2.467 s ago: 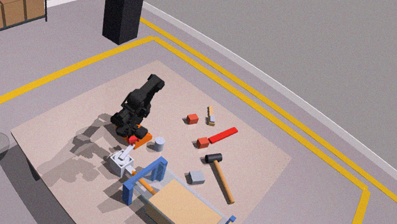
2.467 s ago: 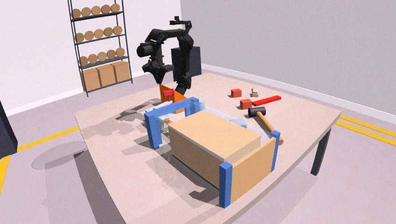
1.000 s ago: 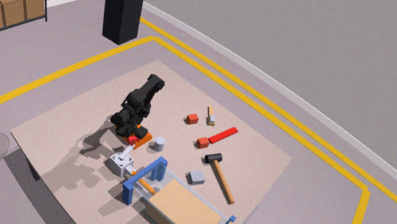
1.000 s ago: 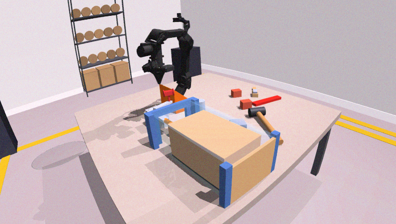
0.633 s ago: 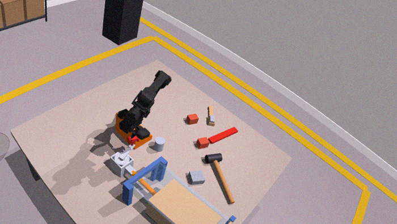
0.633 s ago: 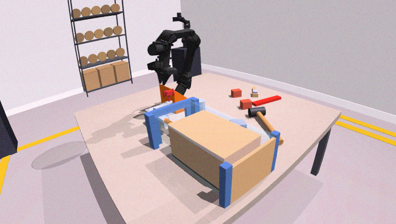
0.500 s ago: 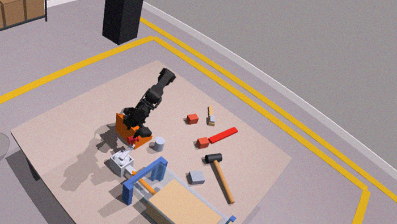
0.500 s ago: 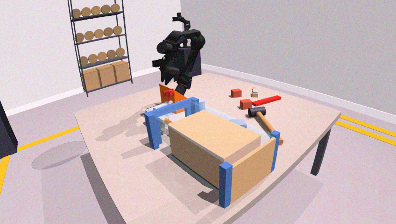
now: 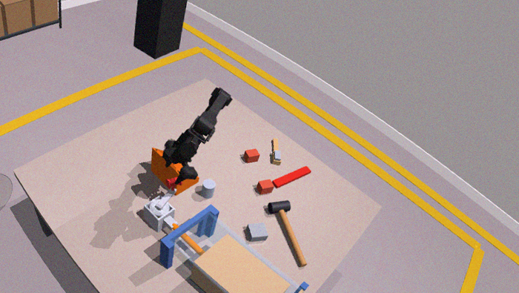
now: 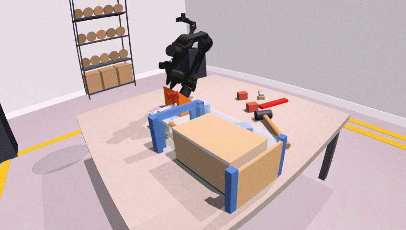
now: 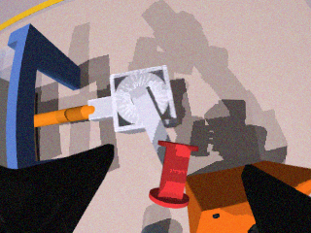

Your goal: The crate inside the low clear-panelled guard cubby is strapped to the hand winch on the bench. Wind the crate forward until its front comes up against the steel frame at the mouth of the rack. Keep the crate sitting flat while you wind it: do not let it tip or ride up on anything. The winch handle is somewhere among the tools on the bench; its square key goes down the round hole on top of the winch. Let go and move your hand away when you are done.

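Observation:
The silver winch stands before the blue steel frame. The handle's crank arm lies across the winch top, its red grip upright at the outer end. The key is hidden. My gripper is open and empty above the red grip, one finger to each side in the wrist view. The tan crate sits flat between clear panels, its front visibly behind the frame. An orange rod joins it to the winch.
An orange angled bracket stands close beside the red grip. A grey cylinder is near it. A black-headed mallet, a grey block, a red bar and two red blocks lie farther right.

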